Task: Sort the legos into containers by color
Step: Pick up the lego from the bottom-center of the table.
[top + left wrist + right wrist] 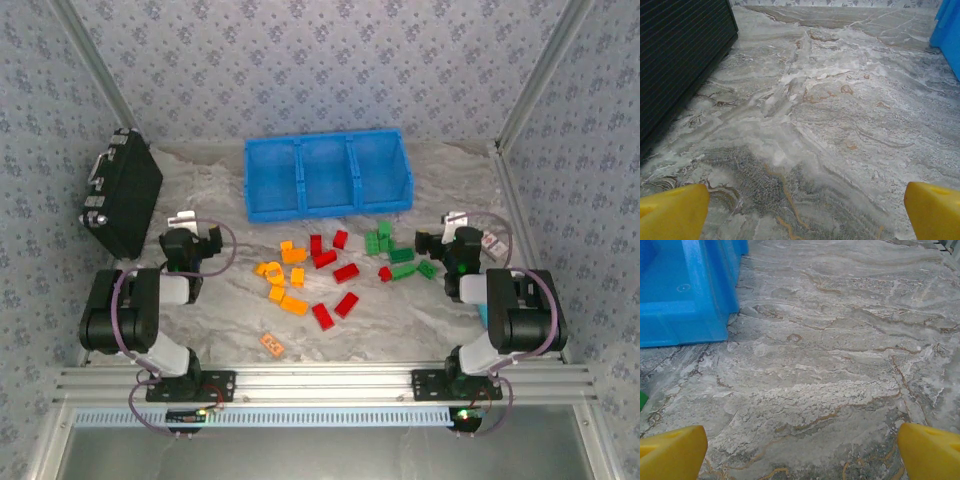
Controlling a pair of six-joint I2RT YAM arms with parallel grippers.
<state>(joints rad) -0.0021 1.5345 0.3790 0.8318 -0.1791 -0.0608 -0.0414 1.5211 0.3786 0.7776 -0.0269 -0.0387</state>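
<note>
The left arm (122, 312) and right arm (522, 312) look alike: bulky black rounded joint housings linked by short white tubes. Each rises from a black base plate (186, 386) bolted to a silver slotted rail (330, 382). Thin purple cables (232, 250) loop along each arm from wrist to base. A small green light (462, 266) glows near the right wrist, and another glows under the right base. The left gripper (802, 215) and right gripper (800, 455) end in bright yellow, wedge-shaped fingertips (671, 212) with smooth rounded faces.
</note>
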